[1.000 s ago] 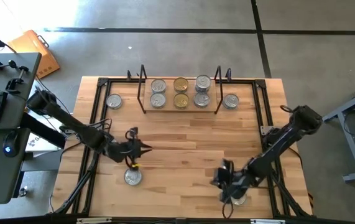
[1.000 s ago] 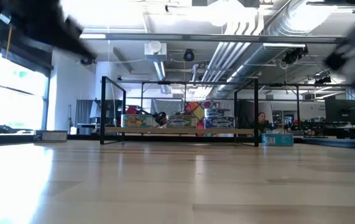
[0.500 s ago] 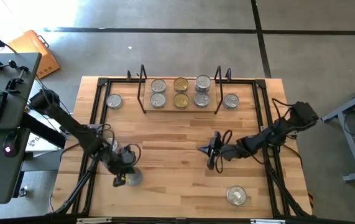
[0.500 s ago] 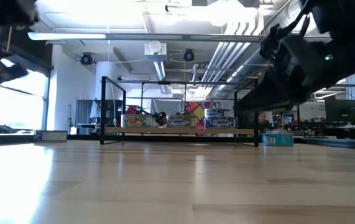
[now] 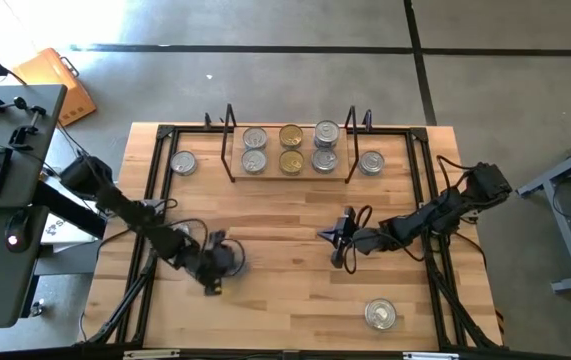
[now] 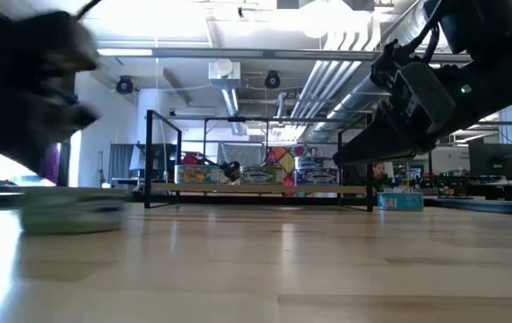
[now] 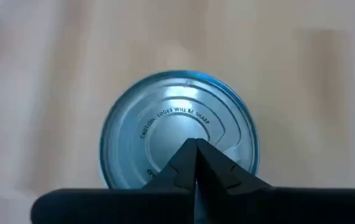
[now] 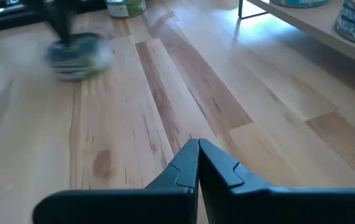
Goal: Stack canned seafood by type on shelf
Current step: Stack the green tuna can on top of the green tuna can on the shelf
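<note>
Your left fingers (image 7: 186, 160) are pressed together, tips meeting over the lid of a silver tin (image 7: 165, 121), clamping nothing. Left gripper (image 5: 215, 265) sits near-left on the table (image 5: 285, 215), right on top of that tin, which it hides from above. A second ago the jaws were a bit apart and the tin lay in plain sight just nearer than the gripper. Now it smears in the low view, so I judge it's being nudged, not lifted. Whether the tips touch the lid I can't tell.

Right fingers (image 8: 193, 158) are closed too, on nothing. Right gripper (image 5: 337, 240) hovers mid-table. It has pulled away from the near-right tin (image 5: 380, 314), which it was over a second ago. That tin is untouched and loose.

The shelf (image 5: 291, 178) at the far edge carries at least seven tins in three columns, the gold-topped pair (image 5: 291, 147) in the middle. One tin (image 5: 183, 162) stands just left of it, another (image 5: 371, 162) just right. With one more under the left arm, five tins are off the shelf: the task is partway, no tin in hand.
</note>
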Robot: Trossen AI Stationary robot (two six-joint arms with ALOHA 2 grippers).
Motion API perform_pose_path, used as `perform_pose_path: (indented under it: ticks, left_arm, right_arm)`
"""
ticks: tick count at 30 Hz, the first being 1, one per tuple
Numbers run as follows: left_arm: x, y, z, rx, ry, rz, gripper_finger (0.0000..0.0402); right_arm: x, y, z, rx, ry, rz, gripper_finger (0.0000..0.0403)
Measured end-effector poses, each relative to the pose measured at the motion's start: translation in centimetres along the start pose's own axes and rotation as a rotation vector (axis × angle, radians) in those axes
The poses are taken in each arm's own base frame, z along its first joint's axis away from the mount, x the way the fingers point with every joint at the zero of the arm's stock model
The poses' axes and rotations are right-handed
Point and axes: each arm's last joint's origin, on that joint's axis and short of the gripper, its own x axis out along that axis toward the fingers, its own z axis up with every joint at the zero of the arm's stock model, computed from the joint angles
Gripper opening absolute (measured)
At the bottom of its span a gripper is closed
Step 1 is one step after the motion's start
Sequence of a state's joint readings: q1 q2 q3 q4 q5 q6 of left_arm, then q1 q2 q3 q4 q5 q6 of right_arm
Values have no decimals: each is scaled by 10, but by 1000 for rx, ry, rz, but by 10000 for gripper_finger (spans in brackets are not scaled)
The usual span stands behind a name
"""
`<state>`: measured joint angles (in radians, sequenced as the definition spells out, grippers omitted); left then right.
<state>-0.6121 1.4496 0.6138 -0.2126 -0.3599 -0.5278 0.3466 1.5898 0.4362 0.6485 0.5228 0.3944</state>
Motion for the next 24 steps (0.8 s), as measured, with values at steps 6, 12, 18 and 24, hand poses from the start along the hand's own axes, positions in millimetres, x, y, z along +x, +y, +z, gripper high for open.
perform_pose_path:
  ticks: [6,12,18,24]
  left_arm:
    - [-11,15,40,132,-327,103,0]
    - [-14,19,42,275,-328,131,1]
    - [13,26,43,401,-279,195,57]
    - [45,46,41,383,-189,197,143]
  right_arm:
    - [0,0,0,48,-6,-16,0]
    - [0,-1,0,69,-7,-17,0]
    - [0,-1,1,74,-27,-51,0]
    - [0,-1,1,78,-29,-54,0]
